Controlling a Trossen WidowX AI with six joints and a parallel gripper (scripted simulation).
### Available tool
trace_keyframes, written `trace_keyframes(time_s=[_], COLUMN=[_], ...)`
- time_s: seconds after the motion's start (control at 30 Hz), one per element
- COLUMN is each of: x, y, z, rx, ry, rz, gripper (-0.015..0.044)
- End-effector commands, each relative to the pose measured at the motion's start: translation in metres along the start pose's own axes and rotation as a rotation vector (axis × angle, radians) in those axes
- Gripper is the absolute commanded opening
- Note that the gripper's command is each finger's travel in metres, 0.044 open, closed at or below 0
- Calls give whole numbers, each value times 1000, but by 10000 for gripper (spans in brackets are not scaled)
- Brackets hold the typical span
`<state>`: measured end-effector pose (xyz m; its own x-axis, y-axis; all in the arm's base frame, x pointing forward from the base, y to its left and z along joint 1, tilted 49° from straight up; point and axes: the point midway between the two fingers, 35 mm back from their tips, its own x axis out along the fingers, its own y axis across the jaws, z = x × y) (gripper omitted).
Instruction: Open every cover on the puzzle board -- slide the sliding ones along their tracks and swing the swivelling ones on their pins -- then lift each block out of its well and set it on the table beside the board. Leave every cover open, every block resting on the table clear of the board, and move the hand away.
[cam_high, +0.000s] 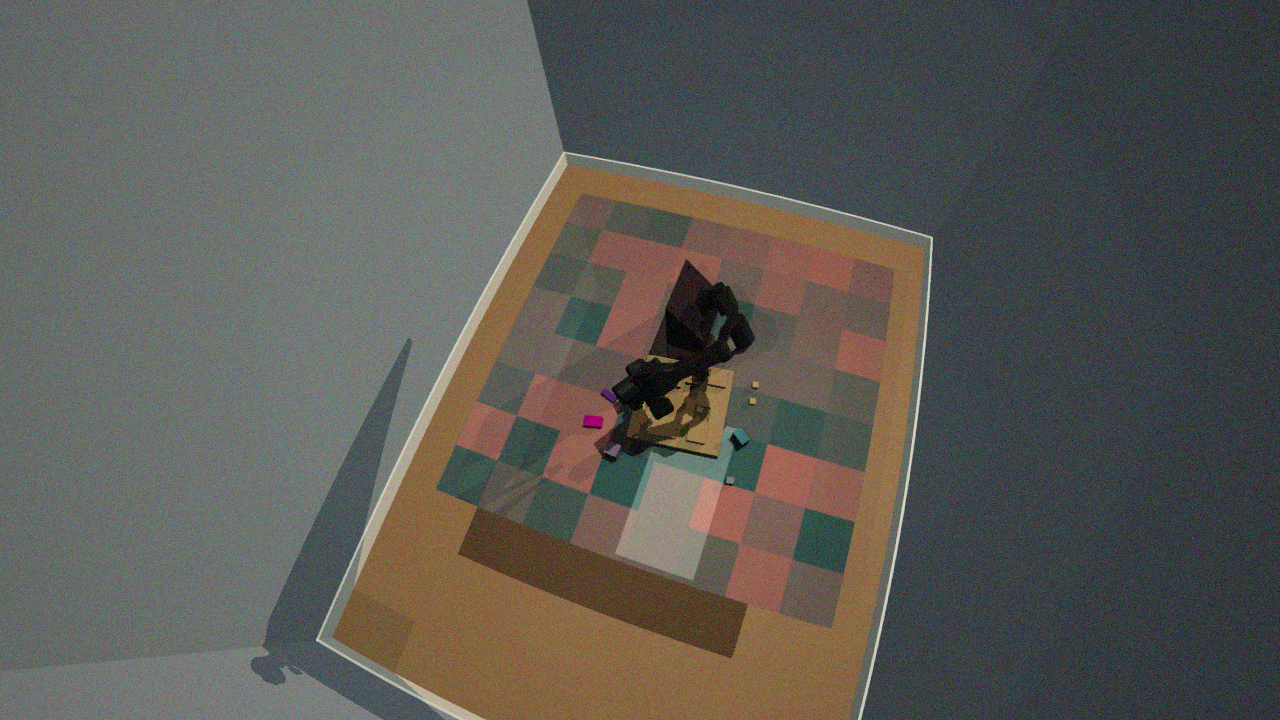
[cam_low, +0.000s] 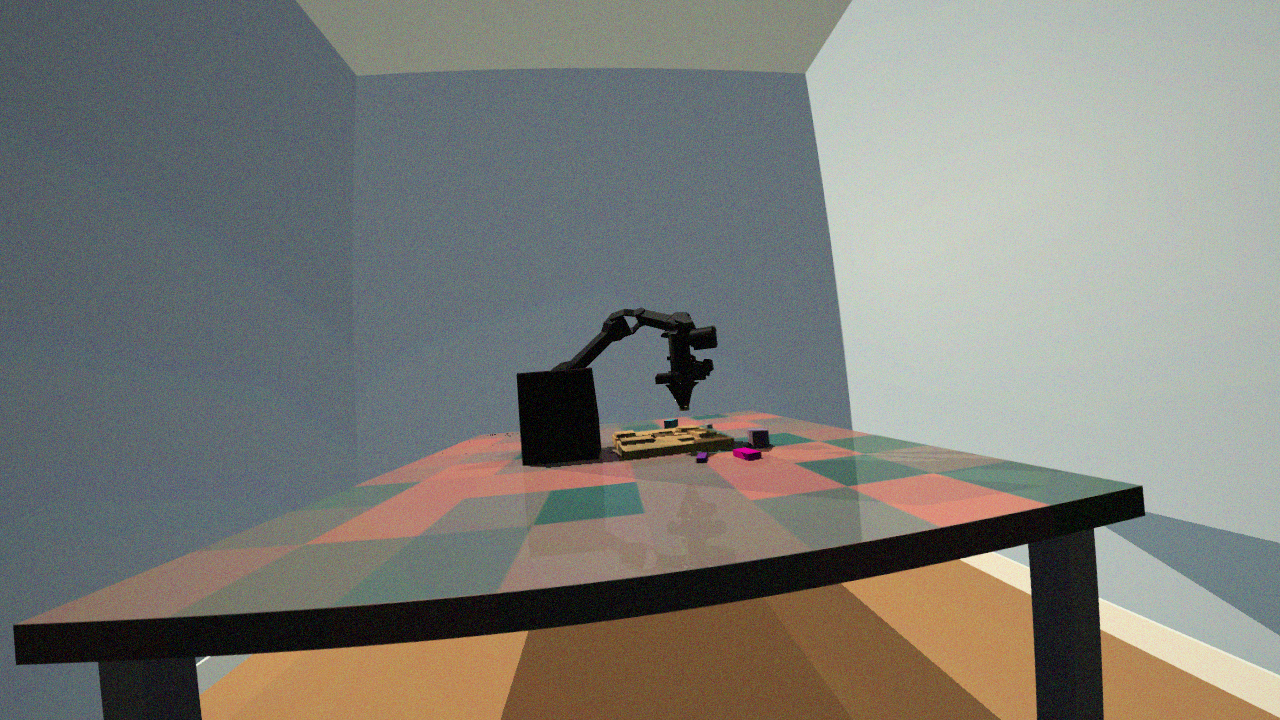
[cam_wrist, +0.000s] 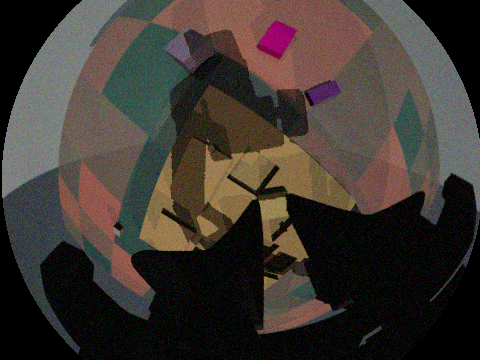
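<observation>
The tan puzzle board (cam_high: 724, 410) (cam_low: 673, 446) (cam_wrist: 312, 167) lies on the table in front of the arm's base, with dark slots and tan covers on top. Shadow and the arm hide parts of it, so I cannot tell every cover's state. My gripper (cam_low: 683, 408) (cam_wrist: 272, 203) points down above the board, clear of it, and holds nothing between its fingertips. Two small tan blocks (cam_high: 754, 385) (cam_high: 751, 401) rest on the table beside the board, off its right edge in the top view.
A magenta block (cam_high: 592, 421) (cam_low: 746, 454) (cam_wrist: 277, 39), a purple block (cam_high: 609, 394) (cam_low: 701, 457) (cam_wrist: 323, 93) and a lavender cube (cam_high: 612, 451) (cam_low: 759, 437) (cam_wrist: 181, 50) lie near the board. A teal block (cam_high: 739, 437) and a small grey block (cam_high: 729, 480) lie off another corner.
</observation>
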<state>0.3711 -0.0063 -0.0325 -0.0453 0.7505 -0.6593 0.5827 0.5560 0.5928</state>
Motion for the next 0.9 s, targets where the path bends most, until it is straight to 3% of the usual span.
trace_keyframes(time_s=[0.0,0.87], x=[-4,-7], y=[-12,-111], z=[6,29], rx=[-1,1], ry=[-7,-15], rz=[-4,-13], gripper=[80,80])
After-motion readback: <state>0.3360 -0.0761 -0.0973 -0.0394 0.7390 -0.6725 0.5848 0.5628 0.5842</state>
